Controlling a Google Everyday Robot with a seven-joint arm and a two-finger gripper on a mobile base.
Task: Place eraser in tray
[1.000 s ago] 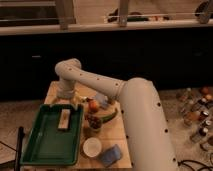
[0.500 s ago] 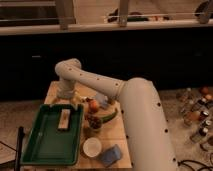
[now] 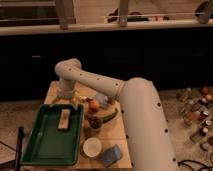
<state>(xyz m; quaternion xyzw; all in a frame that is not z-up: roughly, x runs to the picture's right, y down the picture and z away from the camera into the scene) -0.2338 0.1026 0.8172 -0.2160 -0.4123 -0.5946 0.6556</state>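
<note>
One arm point(image 3: 125, 100) fills part of my view, reaching across the table point(image 3: 52, 90) with its gripper point(image 3: 64, 98) low at the tray's far end; I cannot tell the claw's state. I see the green tray point(image 3: 47, 145) at the table's left with the eraser point(image 3: 64, 120) lying inside its far half. Right of the tray sit a white cup point(image 3: 92, 147), a blue block point(image 3: 111, 155) and an orange point(image 3: 93, 105).

Eraser point(image 3: 64, 120) in tray point(image 3: 47, 145), jaws point(image 3: 65, 99) behind; cup point(image 3: 92, 146) right.
</note>
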